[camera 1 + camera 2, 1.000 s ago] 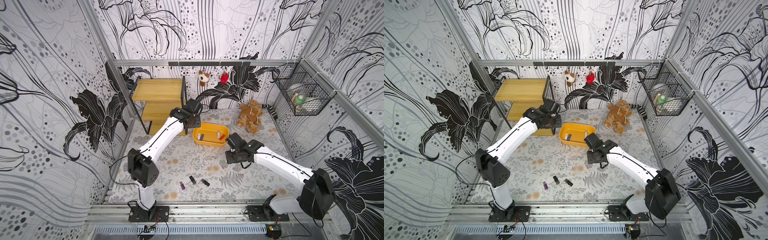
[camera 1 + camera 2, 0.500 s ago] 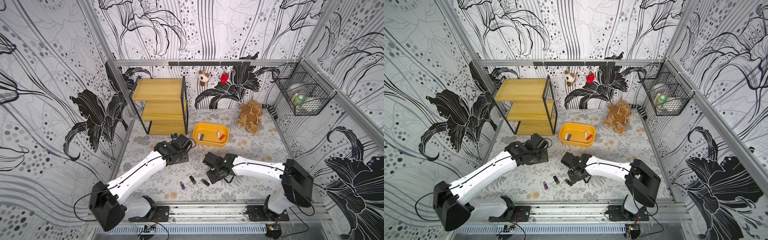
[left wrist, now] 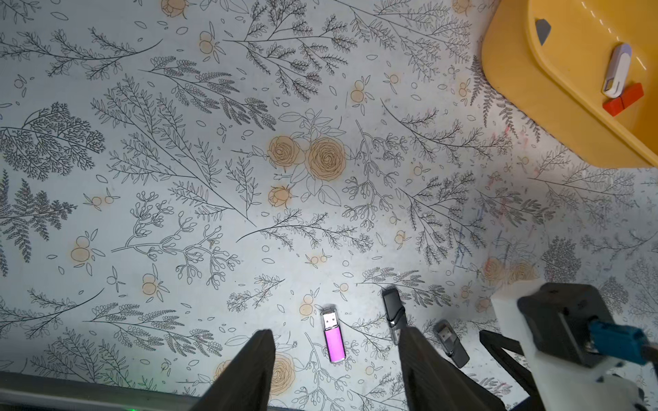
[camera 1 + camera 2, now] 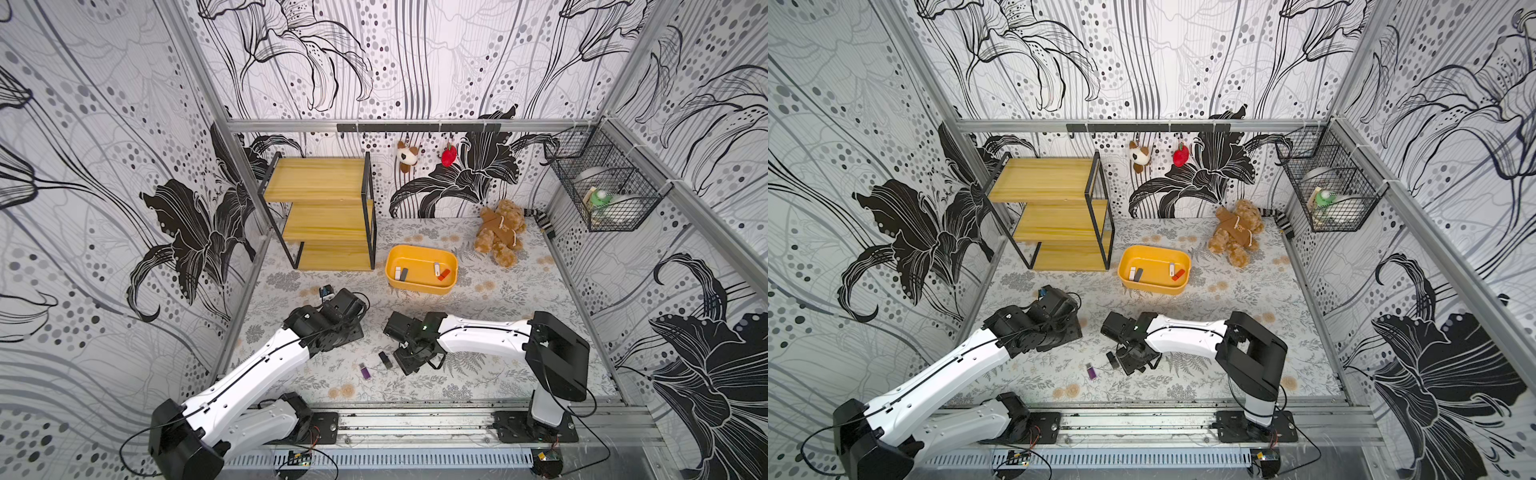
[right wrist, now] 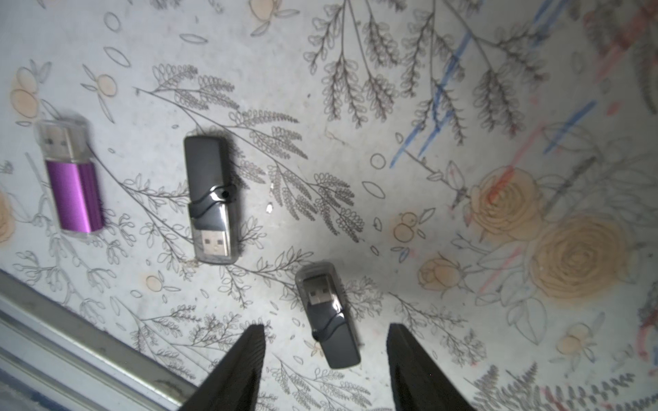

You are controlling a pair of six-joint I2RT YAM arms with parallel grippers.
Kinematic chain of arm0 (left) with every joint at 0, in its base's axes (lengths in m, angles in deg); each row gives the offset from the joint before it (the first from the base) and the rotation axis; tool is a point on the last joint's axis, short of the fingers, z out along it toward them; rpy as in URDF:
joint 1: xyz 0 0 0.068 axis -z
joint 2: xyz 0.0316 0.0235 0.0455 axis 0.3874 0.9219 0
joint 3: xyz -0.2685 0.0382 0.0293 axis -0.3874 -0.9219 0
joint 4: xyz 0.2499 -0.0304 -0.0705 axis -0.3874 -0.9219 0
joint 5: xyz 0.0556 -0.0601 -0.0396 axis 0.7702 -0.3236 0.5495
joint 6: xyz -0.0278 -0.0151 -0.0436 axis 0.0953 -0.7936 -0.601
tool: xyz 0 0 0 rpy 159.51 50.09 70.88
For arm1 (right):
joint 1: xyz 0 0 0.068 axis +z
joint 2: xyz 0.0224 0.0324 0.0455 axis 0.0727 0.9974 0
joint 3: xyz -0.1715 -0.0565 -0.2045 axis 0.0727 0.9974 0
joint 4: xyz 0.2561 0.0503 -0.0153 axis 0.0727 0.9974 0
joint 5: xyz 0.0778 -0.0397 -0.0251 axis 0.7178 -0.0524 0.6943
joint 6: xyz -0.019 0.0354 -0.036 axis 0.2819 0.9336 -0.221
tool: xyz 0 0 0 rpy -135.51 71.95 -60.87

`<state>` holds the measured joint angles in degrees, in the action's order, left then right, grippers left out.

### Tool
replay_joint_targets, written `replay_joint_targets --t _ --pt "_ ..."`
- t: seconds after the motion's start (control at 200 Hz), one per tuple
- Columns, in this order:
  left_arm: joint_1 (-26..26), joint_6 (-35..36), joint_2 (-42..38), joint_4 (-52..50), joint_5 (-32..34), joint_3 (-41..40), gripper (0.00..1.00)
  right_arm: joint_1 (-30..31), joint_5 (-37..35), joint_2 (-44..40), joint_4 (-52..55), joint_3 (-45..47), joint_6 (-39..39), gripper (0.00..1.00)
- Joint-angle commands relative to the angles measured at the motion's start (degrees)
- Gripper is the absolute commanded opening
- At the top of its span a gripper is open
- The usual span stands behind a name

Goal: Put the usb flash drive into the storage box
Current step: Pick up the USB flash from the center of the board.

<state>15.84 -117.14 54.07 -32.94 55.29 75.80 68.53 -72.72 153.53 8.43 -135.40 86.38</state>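
Take the floral-printed counter (image 4: 503, 297) in a top view as a clock face, with the back wall at 12. The shallow yellow-orange plastic storage box (image 4: 415, 288) sits at 12 o'clock from the centre. It holds four small drives. A white one (image 4: 397, 272) and a dark grey one (image 4: 404, 274) lie side by side at its 9 o'clock end. Another white one (image 4: 436, 269) and a red one (image 4: 444, 274) lie at its 3 o'clock end.

Three more drives lie loose on the counter at about 6 to 7 o'clock, near the front rail. The purple metal flash drive with a clear cap (image 4: 365, 371) is nearest 7 o'clock. At its 2 o'clock, just apart from it, lies the long black flash drive with a clear cap (image 4: 385, 360). The short black flash drive (image 5: 329, 316) is hidden under the right arm in both top views, but both wrist views show it.

The right tool (image 5: 325, 326) is released, its two dark fingers spread. The short black flash drive lies between them and does not visibly touch either finger.

The left tool (image 3: 335, 331) is also released and grasps nothing. In the left wrist view the purple flash drive shows in the gap between its fingers, lying farther off on the counter.

A wooden three-tier shelf rack with a black frame (image 4: 328, 208) stands at 10 o'clock. A brown teddy bear (image 4: 498, 232) lies at 1 o'clock.
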Motion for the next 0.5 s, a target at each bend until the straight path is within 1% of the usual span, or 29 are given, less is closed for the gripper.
replay_joint_targets --t 0.0,0.32,0.496 --pt "0.38 -1.28 -1.17 0.13 -0.34 -1.24 0.61 0.46 0.16 1.52 1.51 -0.56 0.09 0.6" --pt "0.66 -1.59 -2.19 0.15 -0.39 -2.35 0.61 0.93 0.61 2.99 1.07 0.2 0.47 0.57" --pt "0.94 -1.7 -2.13 0.38 -0.39 -2.26 0.61 0.9 0.05 4.17 1.17 -0.45 0.73 0.52"
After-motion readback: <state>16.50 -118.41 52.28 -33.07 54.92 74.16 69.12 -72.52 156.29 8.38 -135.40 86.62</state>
